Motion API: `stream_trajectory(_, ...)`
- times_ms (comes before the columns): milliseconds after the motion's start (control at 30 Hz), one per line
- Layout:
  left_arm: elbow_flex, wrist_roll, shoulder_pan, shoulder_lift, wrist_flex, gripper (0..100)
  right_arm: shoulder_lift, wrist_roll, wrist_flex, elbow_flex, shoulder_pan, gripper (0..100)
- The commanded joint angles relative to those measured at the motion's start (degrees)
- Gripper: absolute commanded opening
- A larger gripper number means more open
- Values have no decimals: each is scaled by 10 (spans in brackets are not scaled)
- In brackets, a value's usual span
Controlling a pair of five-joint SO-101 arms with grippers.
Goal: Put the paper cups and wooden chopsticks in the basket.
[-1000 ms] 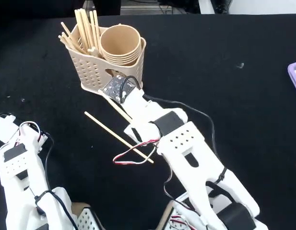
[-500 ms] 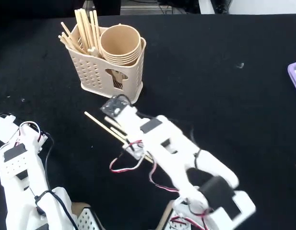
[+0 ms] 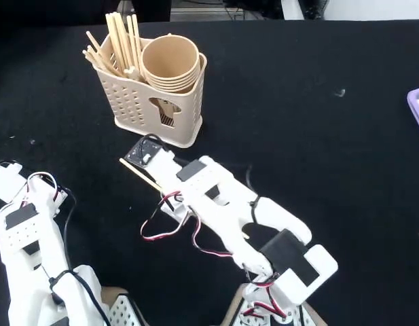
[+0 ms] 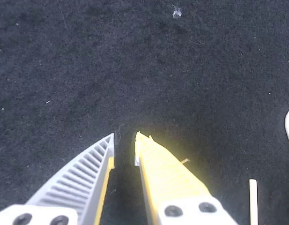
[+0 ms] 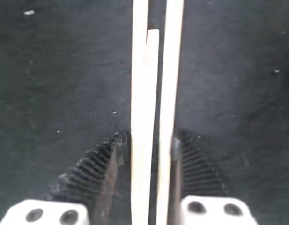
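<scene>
Black cloth covers the bench (image 3: 318,156), matt and fine-grained with a few pale specks on it. Past its far edge the room shows dark shapes and one white corner. The right claw (image 5: 146,150) is low over this cloth with its jaws open. They stand on each side of the loose chopsticks (image 5: 140,93), which lie flat on the cloth and run straight ahead from the claw. The dark toothed jaws are very close to the outer sticks, but a dark gap shows between the sticks, so they are not pressed together. Ahead of this claw, near but apart from it, stands the beige basket (image 3: 155,109). It holds the stacked paper cups (image 3: 170,60) and, beside them, the bundled chopsticks (image 3: 119,41), which lean out over its rim. The left claw (image 4: 124,140) is over plain cloth, and its grey and yellow jaws are only a little apart, with nothing between them. A stick end (image 4: 253,201) lies on the cloth on the yellow jaw's side, apart from it. To the right of the right claw a wide stretch of cloth runs as far as a purple tray (image 3: 418,109) at the bench's right edge. Behind this claw, red and white wires (image 3: 165,227) hang from the right arm (image 3: 223,204) onto the cloth. The left arm (image 3: 26,234) stands well apart from them, near the bench's left edge.
</scene>
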Motion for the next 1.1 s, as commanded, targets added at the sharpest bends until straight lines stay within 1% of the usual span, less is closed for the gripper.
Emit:
stream_trajectory(0, -20, 5, -5, -11, -9, 84, -7, 18, 7, -22, -7, 5)
stream_trajectory(33, -20, 5, -5, -11, -9, 84, -8, 21, 10, -22, -7, 17)
stream_trajectory(100, -20, 5, -5, -11, -9, 84, -13, 22, 11, -21, -5, 8)
stream_trajectory(267, -20, 5, -5, -11, -9, 84, -45, 25, 24, -23, 25, 11)
stream_trajectory(433, -20, 5, -5, -11, -10, 84, -134, 64, 67, -26, 55, 11)
stream_trajectory(567, -21, 5, -5, -11, -10, 84, -213, 71, 90, -27, 62, 11)
stream_trajectory(733, -20, 5, -5, -11, -10, 84, -276, 67, 87, -31, 58, 11)
stream_trajectory(900, -20, 5, -5, -11, -10, 84, -304, 65, 106, -109, 58, 11)
stream_trajectory(1000, -20, 5, -5, -11, -10, 84, -300, 35, 134, -185, 25, 11)
stream_trajectory(1067, -20, 5, -5, -11, -10, 84, -289, 29, 155, -246, 5, 11)
